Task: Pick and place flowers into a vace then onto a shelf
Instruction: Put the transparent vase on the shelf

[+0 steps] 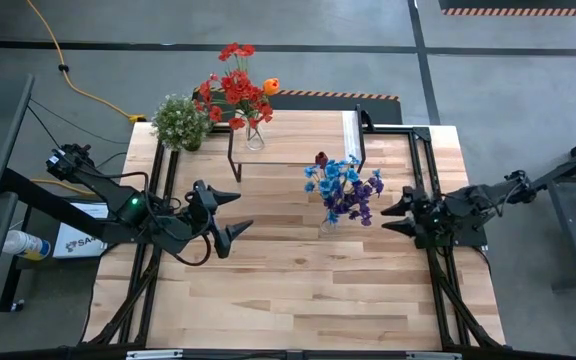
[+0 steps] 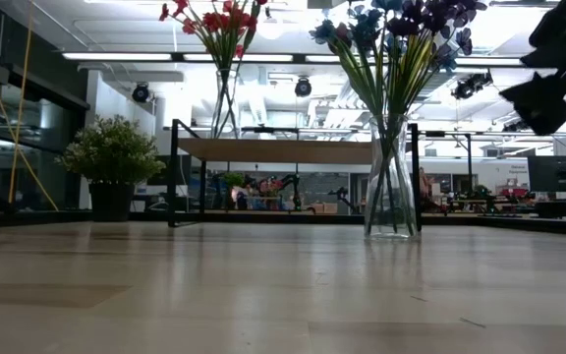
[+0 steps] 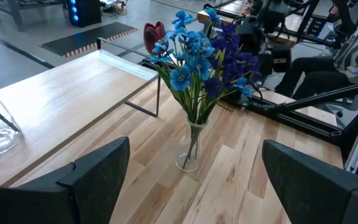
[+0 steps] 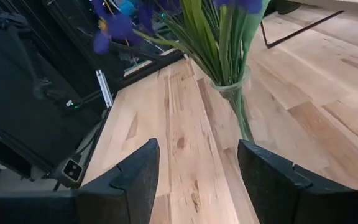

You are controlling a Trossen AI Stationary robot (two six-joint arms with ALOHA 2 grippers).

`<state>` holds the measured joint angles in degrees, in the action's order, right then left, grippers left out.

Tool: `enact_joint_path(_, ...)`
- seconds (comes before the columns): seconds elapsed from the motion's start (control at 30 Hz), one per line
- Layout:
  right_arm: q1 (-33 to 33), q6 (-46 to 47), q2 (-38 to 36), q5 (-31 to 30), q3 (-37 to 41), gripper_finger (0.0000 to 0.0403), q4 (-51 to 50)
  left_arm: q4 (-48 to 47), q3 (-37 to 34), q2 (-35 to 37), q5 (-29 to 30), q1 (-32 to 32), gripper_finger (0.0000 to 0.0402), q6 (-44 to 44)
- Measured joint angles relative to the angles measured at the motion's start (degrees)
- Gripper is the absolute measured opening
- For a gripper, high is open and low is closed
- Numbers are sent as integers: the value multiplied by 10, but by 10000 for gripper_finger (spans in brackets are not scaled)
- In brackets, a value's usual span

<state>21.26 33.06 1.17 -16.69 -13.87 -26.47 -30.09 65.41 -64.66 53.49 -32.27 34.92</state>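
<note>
Blue and purple flowers [image 1: 343, 188] with a dark red bud [image 3: 154, 36] stand in a clear glass vase [image 3: 190, 149]. The vase rests by its base on the tabletop, just near of the shelf [image 1: 298, 135]. Red flowers with an orange tulip [image 1: 238, 90] fill a second vase [image 2: 226, 98] standing on the shelf's plank top. My left gripper [image 1: 232, 215] hangs open to the left of the blue bouquet's vase. My right gripper [image 1: 392, 217] is open close on its right, raised above the table [image 2: 556, 69]. Neither touches anything.
A bushy potted plant [image 1: 180, 122] sits at the table's far left corner beside the shelf. Black frame rails [image 1: 420, 180] run along both table sides. Bare wooden tabletop [image 1: 298, 290] stretches toward the near edge. A seated person [image 3: 353, 43] shows beyond the right side.
</note>
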Motion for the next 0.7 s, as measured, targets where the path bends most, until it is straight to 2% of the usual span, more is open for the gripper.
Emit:
enact_joint_path(0.23, 0, -28, 0, -11, 72, 212, 106, 0, 0, 0, 0, 0, 397, 0)
enact_joint_path(0.33, 0, -46, 1, -46, 91, 212, 161, 0, 0, 0, -1, 0, 397, 0)
enact_joint_path(0.5, 0, -60, 10, -89, 93, 209, 176, -1, 0, 0, -1, 0, 397, -1)
enact_joint_path(0.7, 0, -21, 11, -93, 93, 213, 176, 0, 0, 0, -1, 0, 397, -1)
